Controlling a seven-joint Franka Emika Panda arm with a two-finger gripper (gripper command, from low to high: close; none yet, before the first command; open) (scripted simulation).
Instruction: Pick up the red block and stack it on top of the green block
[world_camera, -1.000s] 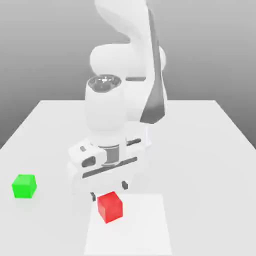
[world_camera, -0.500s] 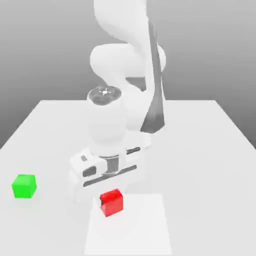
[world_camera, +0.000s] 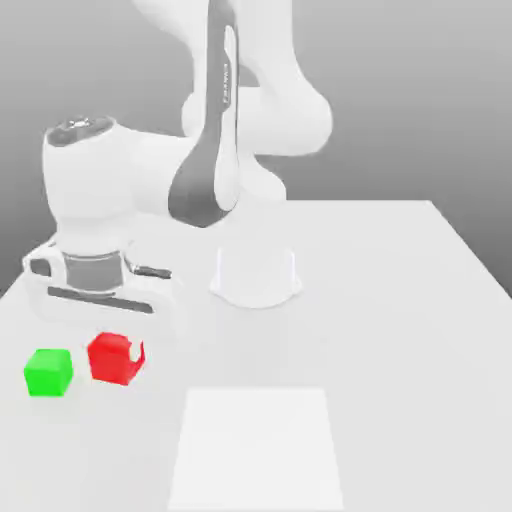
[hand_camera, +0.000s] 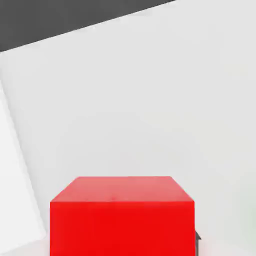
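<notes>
Gripper (world_camera: 118, 345) is clamped on the red block (world_camera: 112, 358), carried just off the table (world_camera: 400, 300) at the exterior view's left, right beside the green block (world_camera: 48, 371) but apart from it; the fingers are mostly hidden behind the block and under the white hand, and a finger covers part of the block's top right corner. The hand view has the red block (hand_camera: 122, 215) close up, its lower part cut off at the frame edge, with a dark sliver of finger beside it. A paler square patch (world_camera: 258, 445) lies on the near table.
</notes>
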